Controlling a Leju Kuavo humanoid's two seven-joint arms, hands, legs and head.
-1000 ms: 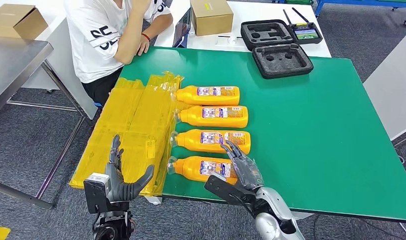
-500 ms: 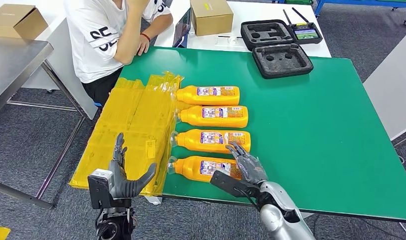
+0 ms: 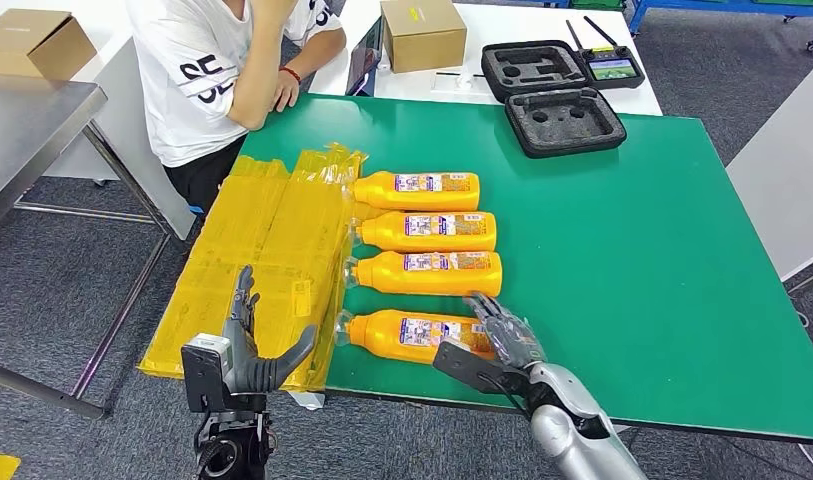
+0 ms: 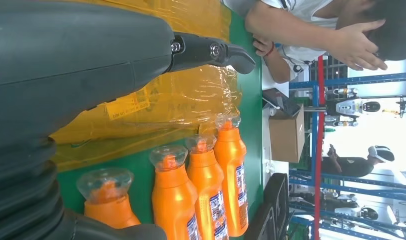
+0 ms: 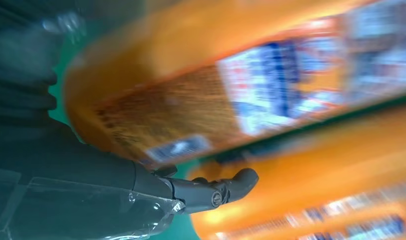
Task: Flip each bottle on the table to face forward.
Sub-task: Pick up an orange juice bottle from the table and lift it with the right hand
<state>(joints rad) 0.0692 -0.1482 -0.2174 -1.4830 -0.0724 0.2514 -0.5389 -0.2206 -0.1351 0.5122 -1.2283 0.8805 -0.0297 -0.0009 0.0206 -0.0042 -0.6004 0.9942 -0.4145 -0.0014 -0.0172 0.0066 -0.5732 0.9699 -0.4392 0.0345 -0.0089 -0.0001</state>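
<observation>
Four orange bottles lie in a row on the green table (image 3: pixel 632 230). My right hand (image 3: pixel 502 338), fingers spread and holding nothing, has come down over the nearest bottle (image 3: pixel 407 332), so that one is next to flip.

L hand (image 3: pixel 244 345): dark grey fingers (image 3: pixel 242 300), thick grey thumb, black boxy wrist unit w/ silver plate on top. R hand (image 3: pixel 497 340): dark fingers under clear plastic cover, black thumb w/ visible screw; silver forearm (image 3: pixel 567 430), black joint.

Seated person (image 3: pixel 217 75), cardboard box (image 3: pixel 423 32), two foam cases (image 3: pixel 565 121) beyond, yellow bags (image 3: pixel 267 255) alongside.
</observation>
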